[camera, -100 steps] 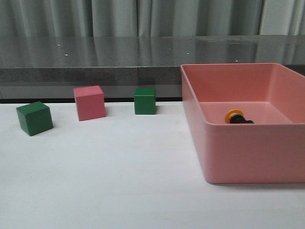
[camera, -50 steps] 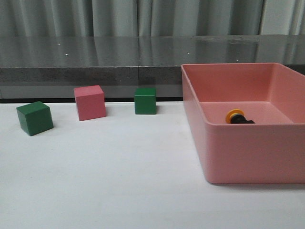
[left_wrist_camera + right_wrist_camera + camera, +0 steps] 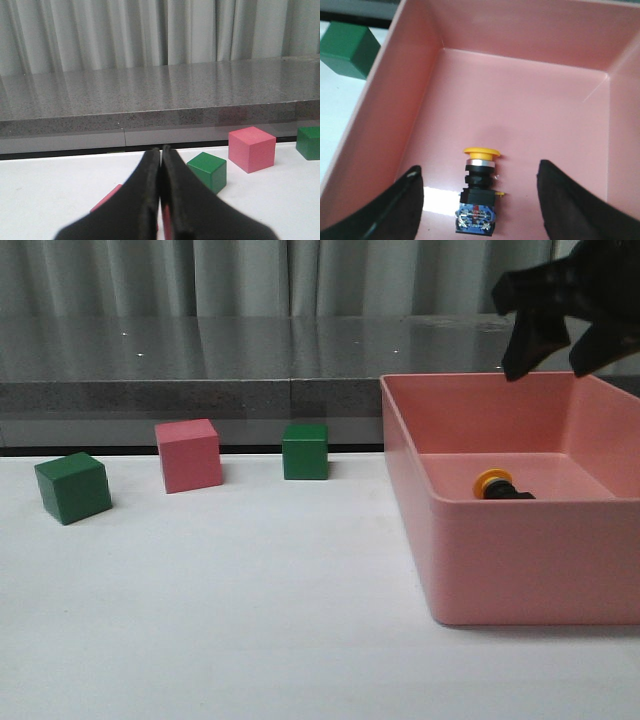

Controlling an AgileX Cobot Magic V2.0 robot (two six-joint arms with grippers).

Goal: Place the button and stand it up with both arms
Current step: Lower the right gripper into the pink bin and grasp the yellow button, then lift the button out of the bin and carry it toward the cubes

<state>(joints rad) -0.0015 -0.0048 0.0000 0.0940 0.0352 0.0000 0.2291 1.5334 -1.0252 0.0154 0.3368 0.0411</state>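
Right wrist view: button is seen lying flat in pink bin, directly below spread, empty right end effector; left end effector is clenched, far off.

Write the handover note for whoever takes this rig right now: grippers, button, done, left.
Right gripper: open, empty, above the pink bin, jaws either side of the button in the wrist view.
Left gripper: shut, empty, well above the table, not in the front view.
Button: lying on its side on the bin floor, yellow cap toward the bin's far wall.
Done: nothing gripped yet.
Left: lower the right gripper, grasp the button, lift it out, place it and stand it upright using both arms.
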